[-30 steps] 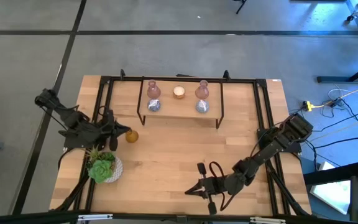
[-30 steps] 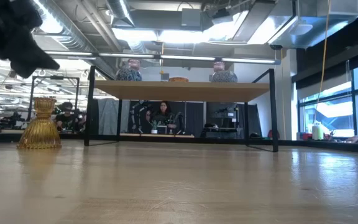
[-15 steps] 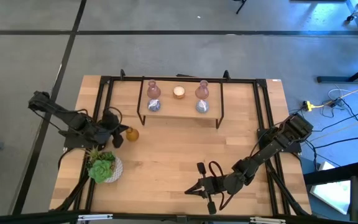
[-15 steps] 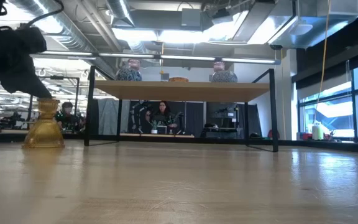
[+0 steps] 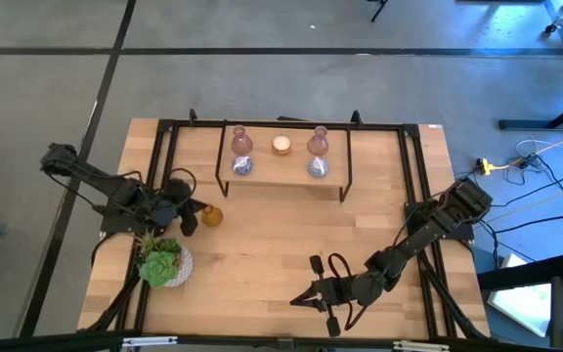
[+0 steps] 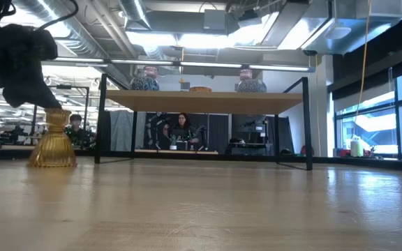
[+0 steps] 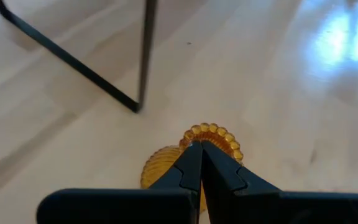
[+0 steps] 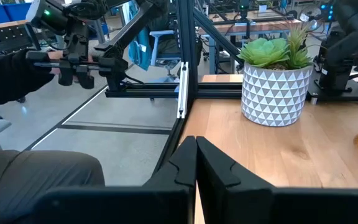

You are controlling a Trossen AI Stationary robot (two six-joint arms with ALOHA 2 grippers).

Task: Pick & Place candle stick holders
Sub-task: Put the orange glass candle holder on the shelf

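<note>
An amber ribbed candle stick holder (image 5: 211, 214) stands on its wide base on the table's left half. My left gripper (image 5: 199, 208) is shut, its tips at the holder's top (image 7: 213, 133). Two pink holders (image 5: 241, 142) (image 5: 318, 140), two silvery-blue ones (image 5: 242, 166) (image 5: 318, 167) and a cream-white one (image 5: 281, 145) stand on a small black-framed wooden shelf (image 5: 281, 178) at the far middle. My right gripper (image 5: 294, 301) waits shut near the front edge, touching nothing. My left gripper touches the beaded top rim (image 7: 226, 138) of the amber holder with its shut fingertips (image 6: 48, 105). The fingers come slanting down from the table's left. The holder stays on its base on the table, about upright.
A green succulent in a white patterned pot (image 5: 162, 262) stands just in front of my left gripper, near the left edge. The shelf's black legs (image 7: 143, 56) stand close behind the amber holder. In the right wrist view a person's dark sleeve (image 8: 17, 74) shows beyond the table.
My left gripper has come down and a little toward the table's right, rolling as it went, and its shut tips now meet the amber holder's top. The holder has slid slightly toward the table's right, still on its base.
</note>
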